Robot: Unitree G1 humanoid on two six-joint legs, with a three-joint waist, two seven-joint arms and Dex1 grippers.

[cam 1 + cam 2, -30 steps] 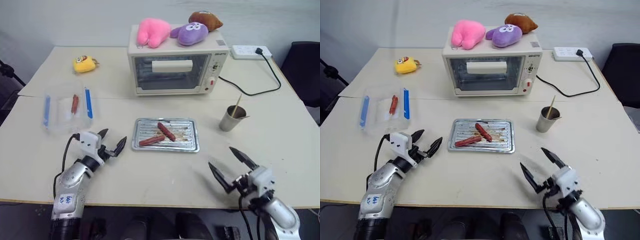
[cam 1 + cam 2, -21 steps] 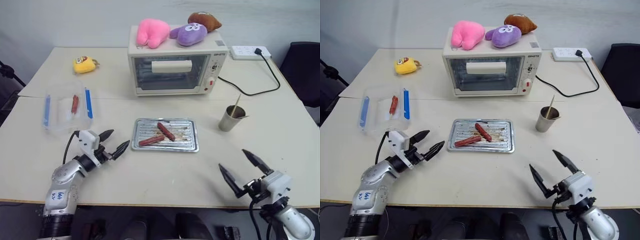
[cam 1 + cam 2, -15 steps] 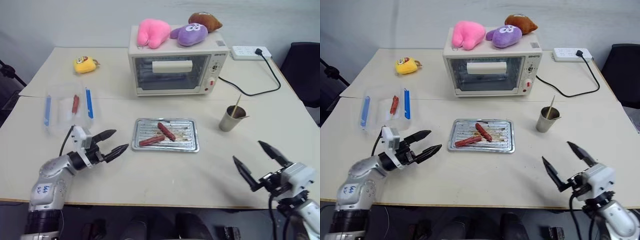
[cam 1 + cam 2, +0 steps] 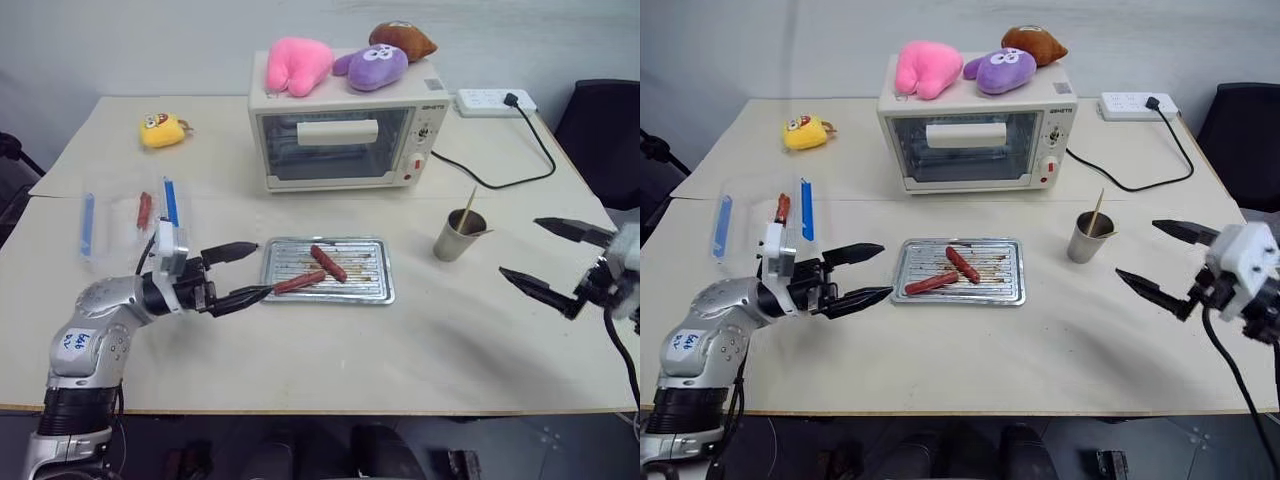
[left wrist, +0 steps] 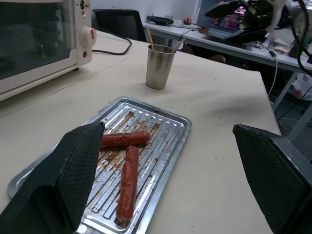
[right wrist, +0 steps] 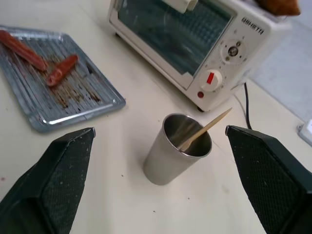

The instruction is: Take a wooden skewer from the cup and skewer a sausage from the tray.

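The silver tray [image 4: 380,272] lies mid-table with two red-brown sausages [image 4: 329,262] [image 4: 300,283] on its ridged bottom. To its right stands the metal cup [image 4: 458,236] with two wooden skewers [image 4: 467,207] leaning in it. My left gripper [image 4: 262,268] is open and level at the tray's left edge, its lower fingertip close to the nearer sausage. My right gripper [image 4: 520,246] is open, right of the cup, pointing at it with a gap between. The right wrist view looks down on the cup [image 6: 175,156] and the skewers [image 6: 207,127] between the open fingers.
A toaster oven [image 4: 340,135] with plush toys [image 4: 300,62] on top stands behind the tray. Its cable runs to a power strip [image 4: 490,100]. A clear box with blue clips [image 4: 125,215] and a yellow toy [image 4: 160,130] lie at the left. A black chair [image 4: 605,130] stands at the right.
Both arms have risen. The left gripper swung right to the tray's left edge. The right gripper moved up and out to the right and now points at the cup. Both stay open.
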